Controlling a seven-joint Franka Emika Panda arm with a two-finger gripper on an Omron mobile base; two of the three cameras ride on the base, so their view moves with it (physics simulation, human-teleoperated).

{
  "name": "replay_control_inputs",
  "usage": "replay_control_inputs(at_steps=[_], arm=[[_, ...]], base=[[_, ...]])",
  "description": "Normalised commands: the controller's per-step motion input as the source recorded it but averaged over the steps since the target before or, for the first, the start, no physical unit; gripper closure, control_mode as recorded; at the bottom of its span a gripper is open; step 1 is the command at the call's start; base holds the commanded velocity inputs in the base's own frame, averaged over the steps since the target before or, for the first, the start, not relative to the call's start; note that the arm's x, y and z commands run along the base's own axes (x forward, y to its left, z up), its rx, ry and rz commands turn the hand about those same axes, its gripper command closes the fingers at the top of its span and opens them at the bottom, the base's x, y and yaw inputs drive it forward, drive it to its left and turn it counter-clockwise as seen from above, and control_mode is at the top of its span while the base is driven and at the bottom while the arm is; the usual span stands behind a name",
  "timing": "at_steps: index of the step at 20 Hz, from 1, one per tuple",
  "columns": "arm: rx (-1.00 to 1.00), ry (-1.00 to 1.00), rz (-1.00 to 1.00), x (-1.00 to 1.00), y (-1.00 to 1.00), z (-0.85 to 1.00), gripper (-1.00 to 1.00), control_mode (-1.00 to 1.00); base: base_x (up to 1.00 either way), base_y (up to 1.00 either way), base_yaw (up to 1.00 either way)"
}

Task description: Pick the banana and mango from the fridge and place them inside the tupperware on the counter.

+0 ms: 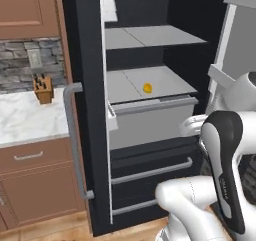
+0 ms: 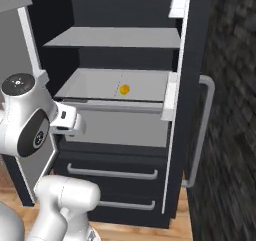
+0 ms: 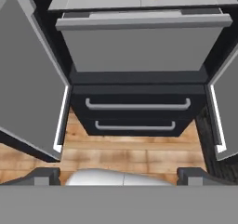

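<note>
Hand view: gripper (image 3: 118,176) spread wide, holding nothing, dark tips at far left and far right of bottom edge, pointed at lower front of fridge (image 3: 139,90) above wooden floor (image 3: 130,155). Both fridge doors open. Mango (image 1: 148,88) lies alone on lower grey shelf (image 1: 125,85), just behind grey drawer (image 1: 150,122). Counter (image 1: 25,117) left of fridge carries knife block (image 1: 43,89).
</note>
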Motion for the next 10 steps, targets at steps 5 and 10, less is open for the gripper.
replay_control_inputs(at_steps=[5,10], arm=[[0.0,0.0,0.0,0.0,0.0,0.0,-1.0,1.0],[0.0,0.0,0.0,0.0,0.0,0.0,-1.0,1.0]], base=[[0.46,-0.38,0.0],[0.4,-0.33,0.0]])
